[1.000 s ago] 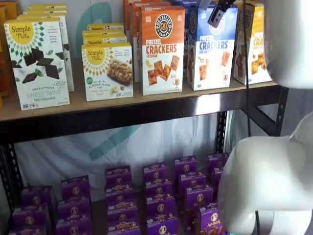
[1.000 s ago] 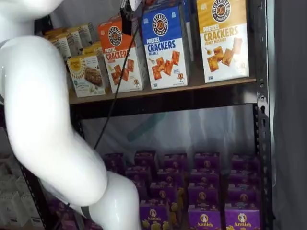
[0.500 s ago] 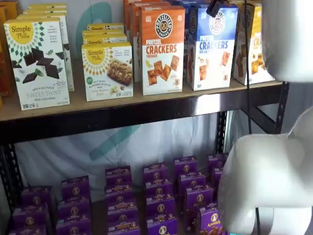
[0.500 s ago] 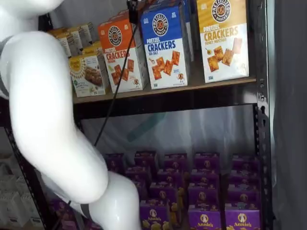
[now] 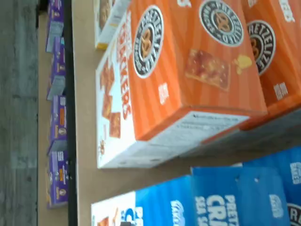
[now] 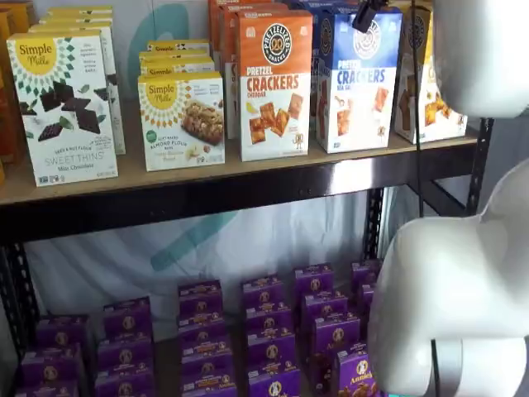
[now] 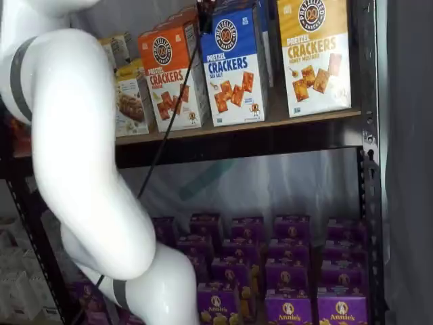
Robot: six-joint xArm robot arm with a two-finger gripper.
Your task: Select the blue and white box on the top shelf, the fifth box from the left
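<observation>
Approach step, judging by the layout: blue and white box (image 6: 357,80) standing untouched on the top shelf (image 6: 248,178), nothing lifted or gripped yet. Gripper (image 6: 364,15) visible in a shelf view only as a dark finger tip hanging from above, in front of the box's upper face near its round logo; a thin black cable trailing down beside it. In a shelf view, a dark tip also at the upper edge (image 7: 205,7), just at the box's top corner. Fingers seen only in part, so spread or pressed together: cannot tell. Box itself: tall cardboard carton, blue upper part fading into a white lower part, round dark pretzel logo, blue "PRETZEL CRACKERS" lettering, pictured orange-brown crackers; upright, front face outward, more of the same kind lined up behind. Just beside it on one side, an orange Cheddar crackers box (image 6: 274,83); on the other side, a yellow and white crackers box (image 7: 314,54). Further along, Simple Mills almond flour bars (image 6: 181,120) and Sweet Thins (image 6: 63,106). In the wrist view, looking down from above: the orange carton's top large and close (image 5: 188,70), the blue carton's top flap (image 5: 225,197) at the frame's edge, tan shelf board between them. Below, on the darker lower level, rows of purple Annie's boxes (image 6: 264,331). Next move, likely: shifting sideways to centre over the blue carton rather than the orange one, then lowering with fingers on either side of its narrow width, clear of both neighbours.
</observation>
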